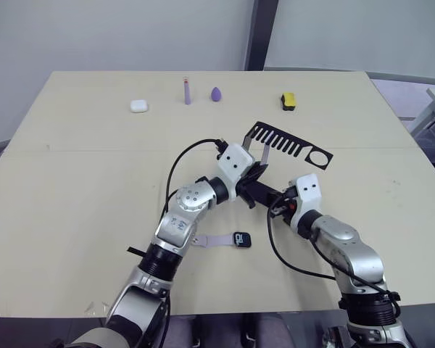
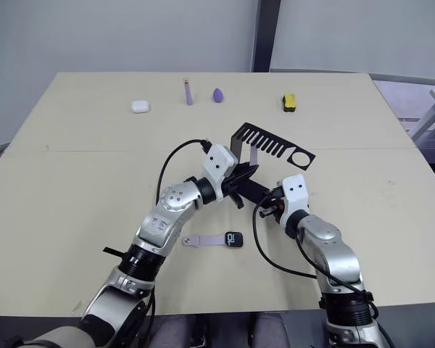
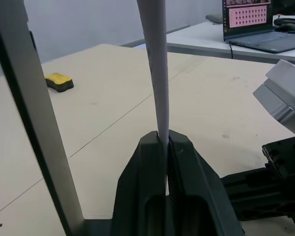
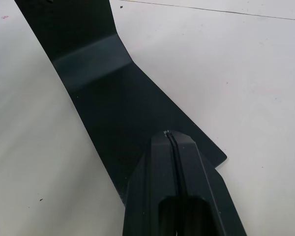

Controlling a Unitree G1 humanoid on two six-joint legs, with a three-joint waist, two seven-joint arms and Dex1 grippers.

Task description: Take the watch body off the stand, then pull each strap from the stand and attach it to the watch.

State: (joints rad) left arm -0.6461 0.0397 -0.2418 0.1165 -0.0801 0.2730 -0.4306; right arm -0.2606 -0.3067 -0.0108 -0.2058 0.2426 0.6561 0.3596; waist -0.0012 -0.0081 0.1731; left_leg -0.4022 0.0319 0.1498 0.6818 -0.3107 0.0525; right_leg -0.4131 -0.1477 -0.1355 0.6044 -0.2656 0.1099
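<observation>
Left gripper (image 3: 165,147) clamped on hanging pale lavender silicone strap (image 3: 157,73), ready to pull; right gripper (image 4: 173,142), fingers together, pinned thin black sheet-metal stand (image 4: 113,98) base, steadying it.

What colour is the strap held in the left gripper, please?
Pale lavender-white strap, best in the left wrist view, pinched by the left gripper.

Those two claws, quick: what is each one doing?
Left gripper: closed on the hanging strap.
Right gripper: closed, on the stand base.
</observation>
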